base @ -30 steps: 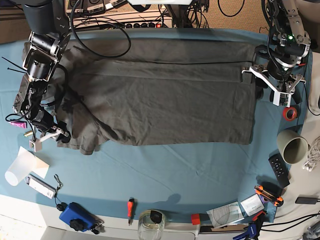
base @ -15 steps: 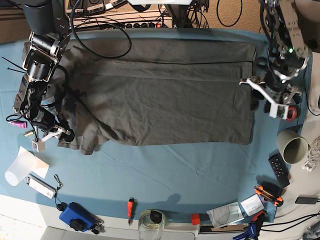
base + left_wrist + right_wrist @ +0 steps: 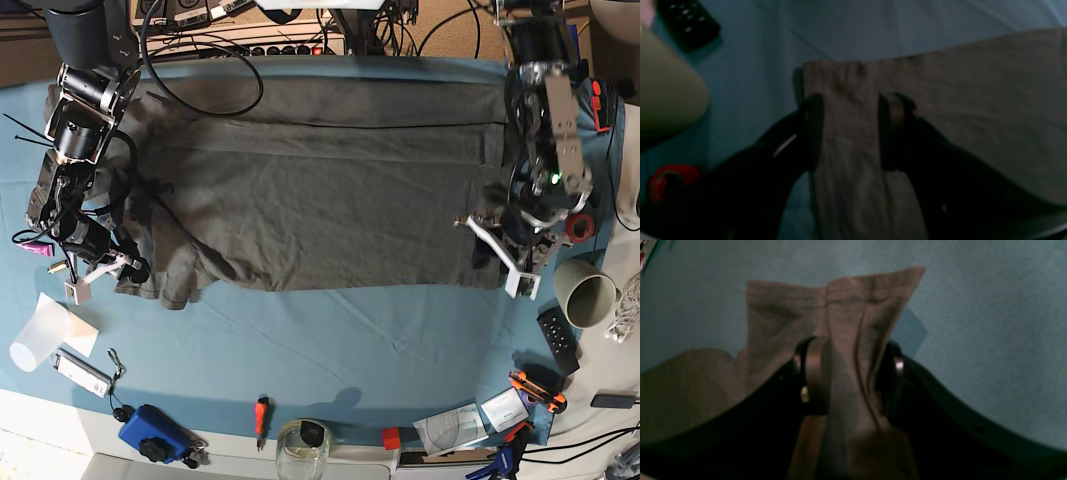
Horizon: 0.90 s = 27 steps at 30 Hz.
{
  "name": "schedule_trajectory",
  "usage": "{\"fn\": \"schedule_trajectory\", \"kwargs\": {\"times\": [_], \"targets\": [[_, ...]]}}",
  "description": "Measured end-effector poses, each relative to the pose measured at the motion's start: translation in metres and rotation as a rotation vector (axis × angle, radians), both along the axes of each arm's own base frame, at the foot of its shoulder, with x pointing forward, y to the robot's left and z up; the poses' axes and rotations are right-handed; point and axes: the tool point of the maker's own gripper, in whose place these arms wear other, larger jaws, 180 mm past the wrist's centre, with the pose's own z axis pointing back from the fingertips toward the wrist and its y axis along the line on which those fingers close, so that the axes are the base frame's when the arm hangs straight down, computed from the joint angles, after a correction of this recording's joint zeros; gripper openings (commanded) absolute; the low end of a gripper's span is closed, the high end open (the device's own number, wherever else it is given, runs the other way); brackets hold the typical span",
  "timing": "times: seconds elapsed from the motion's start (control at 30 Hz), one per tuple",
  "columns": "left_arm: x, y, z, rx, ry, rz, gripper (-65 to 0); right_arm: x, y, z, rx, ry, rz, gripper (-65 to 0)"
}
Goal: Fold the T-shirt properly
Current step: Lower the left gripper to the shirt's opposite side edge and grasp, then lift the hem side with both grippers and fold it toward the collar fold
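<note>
Two grippers, the left still above and the right straddling T-shirt (image 3: pixel 320 190) fabric, spread across the frame's upper middle on the blue table cloth (image 3: pixel 350 340).
Left gripper (image 3: pixel 848 130) above lower-right hem corner, right gripper (image 3: pixel 846 376) on bunched sleeve at left; right clamped or not, cannot tell.

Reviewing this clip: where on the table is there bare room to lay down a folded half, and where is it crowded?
Bare cloth runs in a wide band between the T-shirt lower hem and the front-edge clutter: screwdriver, jar. Crowded: the base view's right edge by the cup, remote and left hand; also the front-left corner by the blue device.
</note>
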Motion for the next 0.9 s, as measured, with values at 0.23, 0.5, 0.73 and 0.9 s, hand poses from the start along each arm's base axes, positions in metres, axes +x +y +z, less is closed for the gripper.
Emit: {"fn": "schedule_trajectory", "kwargs": {"times": [0.23, 0.5, 0.73, 0.9], "targets": [[0.036, 0.007, -0.026, -0.048, 0.097, 0.032, -38.1, 0.0, 0.0, 0.0, 0.001, 0.001, 0.0, -42.1], [0.036, 0.023, -0.059, 0.003, 0.219, 0.078, -41.0, 0.0, 0.0, 0.0, 0.0, 0.001, 0.0, -42.1], [0.042, 0.024, -0.072, -0.051, 0.226, 0.092, -42.7, 0.0, 0.0, 0.0, 0.0, 0.001, 0.001, -42.1], [0.04, 0.021, -0.072, -0.099, 0.254, 0.092, -57.0, -0.001, -0.001, -0.001, -0.01, 0.004, 0.0, -56.7]]}}
